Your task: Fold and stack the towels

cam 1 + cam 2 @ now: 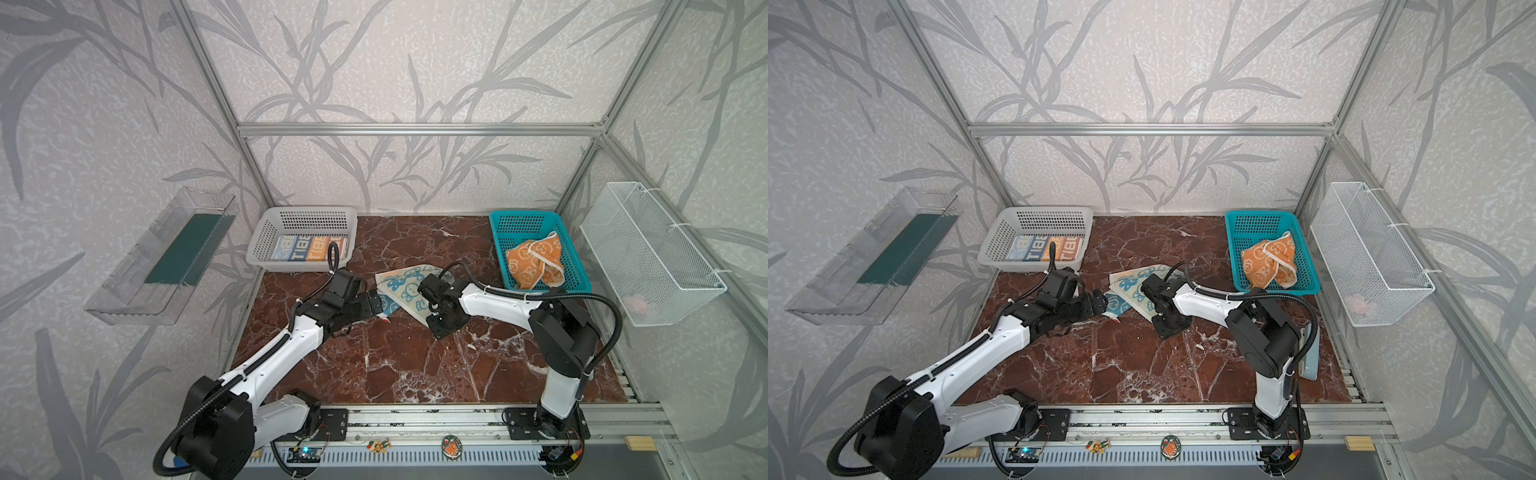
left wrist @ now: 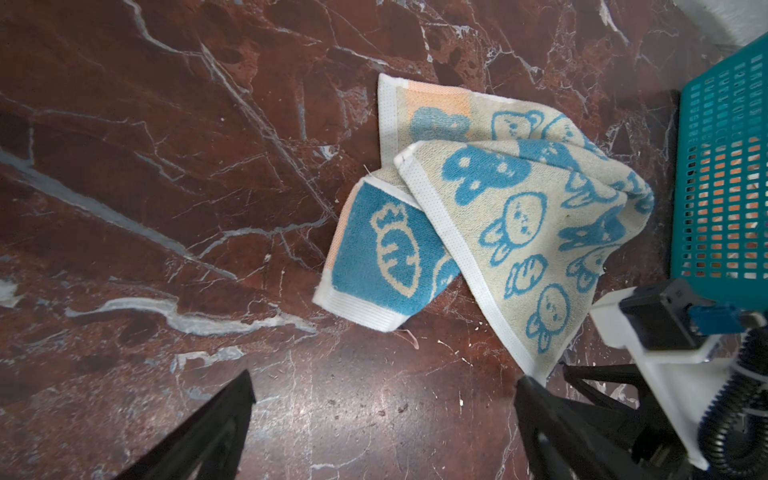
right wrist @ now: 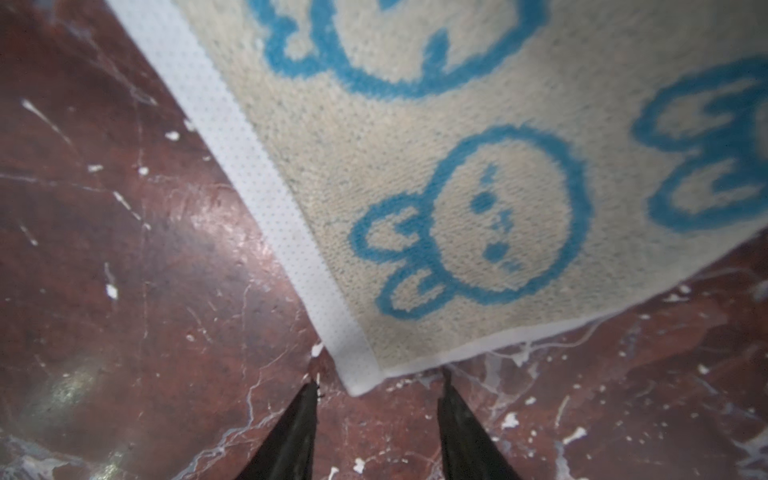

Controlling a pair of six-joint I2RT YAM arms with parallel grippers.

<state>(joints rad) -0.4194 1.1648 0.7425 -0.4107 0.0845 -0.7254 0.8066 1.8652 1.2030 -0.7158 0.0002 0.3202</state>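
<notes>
A cream-and-blue towel [image 1: 401, 286] [image 1: 1129, 286] is seen lying on the dark red marble tabletop [image 1: 415, 365], a little toward 12 o'clock of its middle. It is loosely doubled over itself and not squared. In the left wrist view the cream-and-blue towel [image 2: 519, 232] is shown with a bunny-printed flap laid across a blue part that carries a carrot print.

The left jaws are held at the towel's 9 o'clock side at the end of the left arm [image 1: 291, 345]. They are spread wide, with only bare tabletop between the 2 fingers [image 2: 224, 428].

The right jaws are pointed down at the towel's 5 o'clock corner from the right arm [image 1: 498, 301]. In the right wrist view they are seen parted, with the white-hemmed corner of the cream-and-blue towel [image 3: 457, 187] lying flat just ahead of the 2 fingertips [image 3: 307, 399]. Nothing is pinched by them.

A striped towel [image 1: 303, 248] [image 1: 1044, 248] with large letters is laid folded in the white basket [image 1: 316, 220] at the tabletop's 10 o'clock corner. An orange towel [image 1: 534, 262] [image 1: 1268, 259] is left crumpled in the teal basket [image 1: 523, 222] at the 2 o'clock corner.
</notes>
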